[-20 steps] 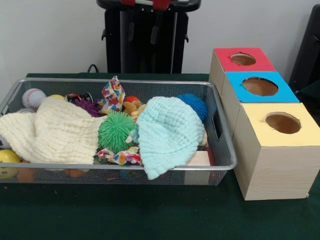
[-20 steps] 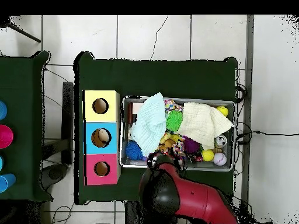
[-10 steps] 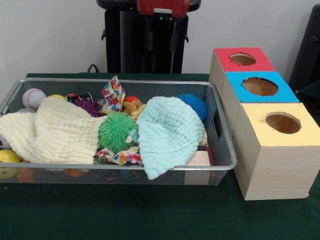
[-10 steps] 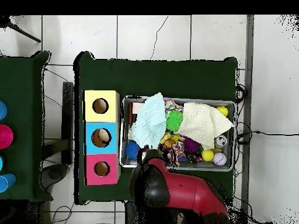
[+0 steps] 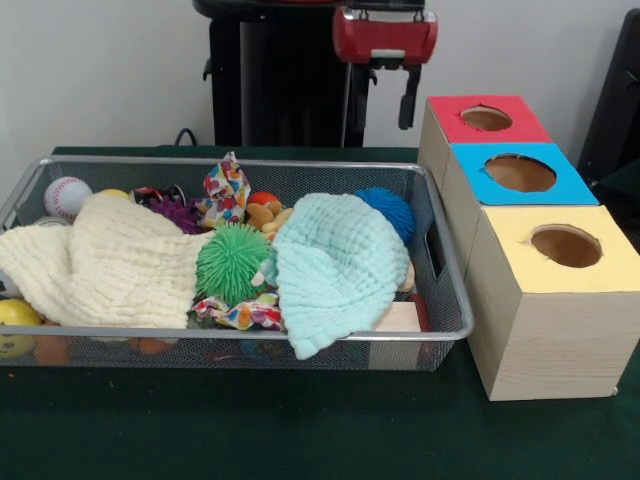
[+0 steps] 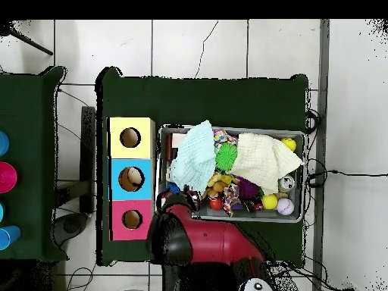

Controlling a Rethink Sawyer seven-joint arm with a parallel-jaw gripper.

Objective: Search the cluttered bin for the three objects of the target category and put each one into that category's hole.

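The wire mesh bin (image 5: 240, 165) sits on the green table, also in the overhead view (image 6: 305, 176). No see-through bottle shows; a cream cloth (image 5: 110, 265) and a mint cloth (image 5: 340, 265) cover much of the bin. The blue-faced box's hole (image 5: 519, 173) is the middle of three, also seen from overhead (image 6: 131, 179). My gripper (image 5: 383, 105) hangs open and empty above the bin's far right corner, next to the red-faced box. In the overhead view the arm's red and black head (image 6: 170, 235) hides it.
A green spiky ball (image 5: 232, 262), a blue spiky ball (image 5: 390, 210), a purple spiky ball (image 5: 180, 213), a baseball (image 5: 66, 196), a yellow ball (image 5: 15, 325) and patterned cloth (image 5: 226, 190) lie in the bin. The red-faced box (image 5: 487, 118) and yellow-faced box (image 5: 565, 245) flank the blue one.
The gripper has moved rightward in the front view, from above the bin's middle toward the boxes, and come lower. In the overhead view the arm has swung left. The bin's contents are unmoved.
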